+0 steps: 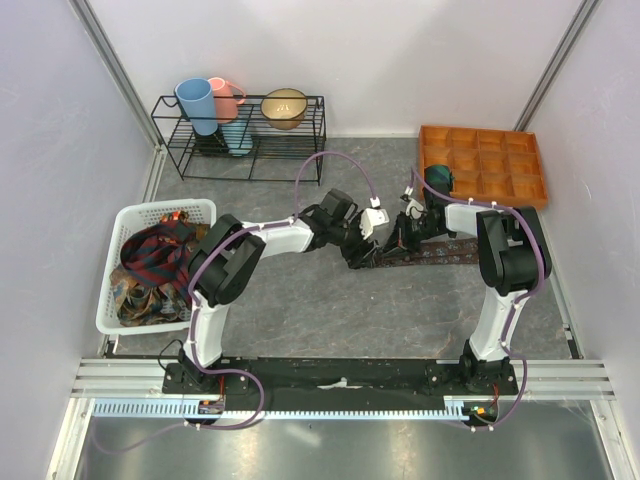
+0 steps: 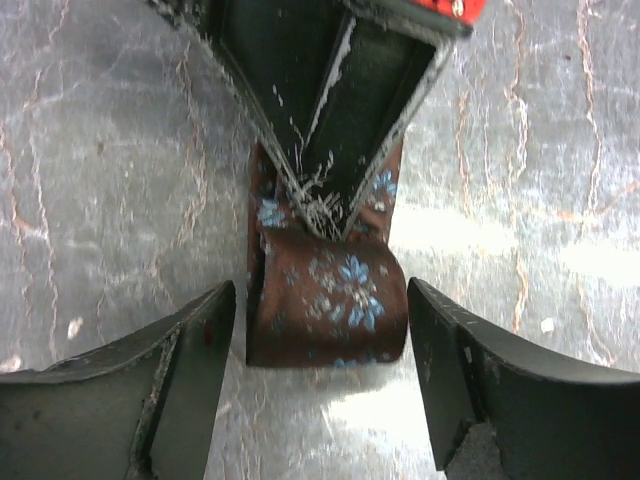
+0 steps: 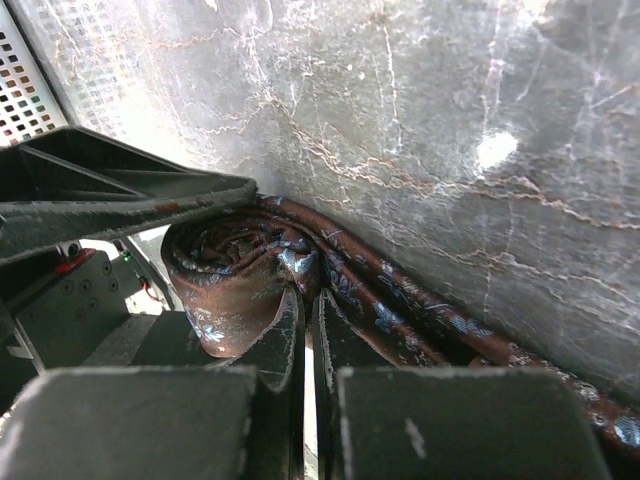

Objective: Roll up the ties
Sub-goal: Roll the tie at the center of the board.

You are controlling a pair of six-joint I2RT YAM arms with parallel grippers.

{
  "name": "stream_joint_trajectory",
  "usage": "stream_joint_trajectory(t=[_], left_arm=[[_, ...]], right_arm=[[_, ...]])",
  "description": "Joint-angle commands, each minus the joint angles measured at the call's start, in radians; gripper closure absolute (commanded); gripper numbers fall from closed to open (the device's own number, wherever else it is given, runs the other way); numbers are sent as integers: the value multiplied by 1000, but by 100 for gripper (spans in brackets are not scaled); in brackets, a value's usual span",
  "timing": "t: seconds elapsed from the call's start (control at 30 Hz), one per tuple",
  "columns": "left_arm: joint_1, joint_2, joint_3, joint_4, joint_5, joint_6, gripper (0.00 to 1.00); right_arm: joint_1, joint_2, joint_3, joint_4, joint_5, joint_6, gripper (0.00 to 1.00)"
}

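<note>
A maroon-brown tie (image 1: 440, 252) with blue flowers lies on the table, its left end wound into a small roll (image 2: 330, 300). My left gripper (image 2: 320, 290) is open, one finger on each side of the roll and not touching it. My right gripper (image 3: 308, 300) is shut, pinching the tie's cloth right beside the roll (image 3: 235, 275). Its dark fingers (image 2: 325, 150) come down onto the tie from the top of the left wrist view. From above, both grippers (image 1: 362, 255) (image 1: 398, 243) meet mid-table. A teal tie (image 1: 438, 180) sits rolled in an orange tray compartment.
A white basket (image 1: 120, 300) at the left holds several loose ties (image 1: 150, 265). The orange compartment tray (image 1: 490, 165) stands at the back right. A black wire rack (image 1: 240, 135) with cups and a bowl is at the back left. Purple cables arch over both arms.
</note>
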Motion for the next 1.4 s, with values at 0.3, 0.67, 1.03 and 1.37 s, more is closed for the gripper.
stream_joint_trajectory(t=[0.3,0.67,1.03,1.37], left_arm=[[-35,84,104,-84,-67,11,51],[-34,35,185,-476,-136,188,92],[-41,38,172,-549,-190,277,91],[-52,52,179,-547,-206,302,84]], right_arm=[[-4,71,-11,-53,204,-87,100],[2,-39,9,-45,1,-66,71],[2,-99,-22,31,-169,-23,36],[70,-33,-52,221,-146,121,46]])
